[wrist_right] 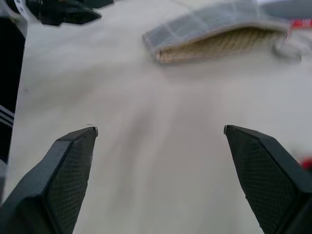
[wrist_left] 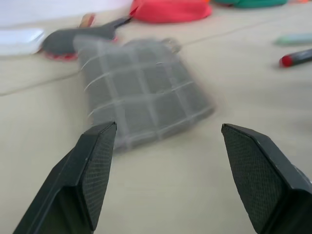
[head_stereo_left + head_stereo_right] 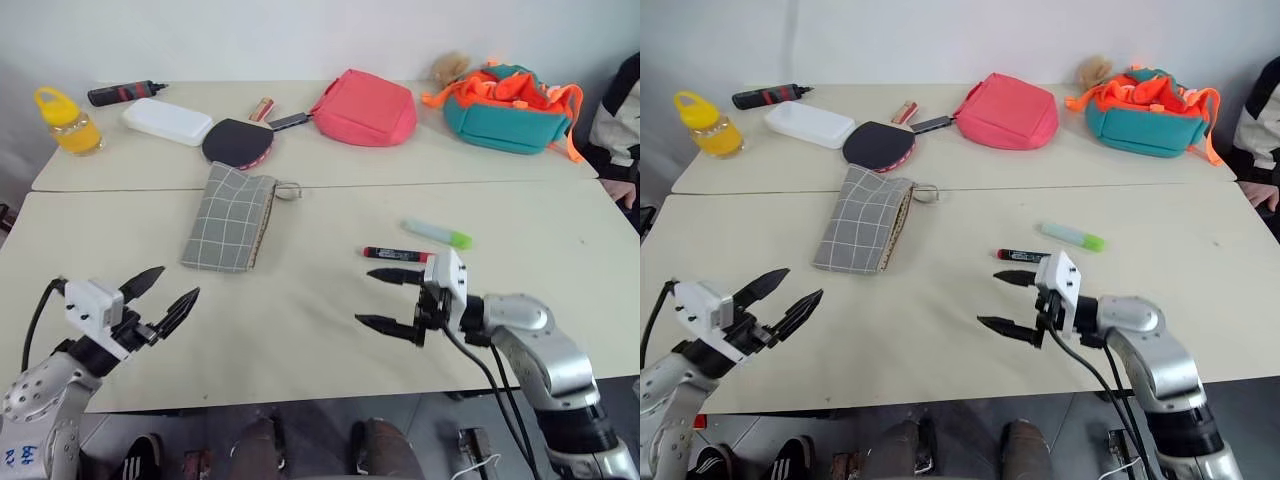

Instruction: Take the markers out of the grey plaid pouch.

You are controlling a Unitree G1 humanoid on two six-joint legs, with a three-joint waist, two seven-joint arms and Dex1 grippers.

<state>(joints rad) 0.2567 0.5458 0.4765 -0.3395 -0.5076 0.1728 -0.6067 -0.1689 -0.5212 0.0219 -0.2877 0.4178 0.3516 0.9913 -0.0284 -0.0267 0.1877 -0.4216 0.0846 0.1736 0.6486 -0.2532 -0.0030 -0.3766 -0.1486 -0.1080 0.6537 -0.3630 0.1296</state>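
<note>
The flat grey plaid fabric pouch point(image 3: 230, 218) lies on the beige table point(image 3: 300, 330), long axis running away from the robot. Right of it, the slim mint-white marker point(image 3: 438, 234) and black red-ended marker point(image 3: 398, 254) lie crosswise. The left gripper point(image 3: 160, 298) is part open and the right gripper point(image 3: 388, 299) open, both empty.

Classroom-like room: plain tables point(image 3: 330, 330), backpack point(image 3: 507, 107), pouches.

Head cameras look down the table point(image 3: 300, 330); the left wrist camera faces the grey plaid pouch point(image 2: 146, 97) closely, the right one mostly bare table.
</note>
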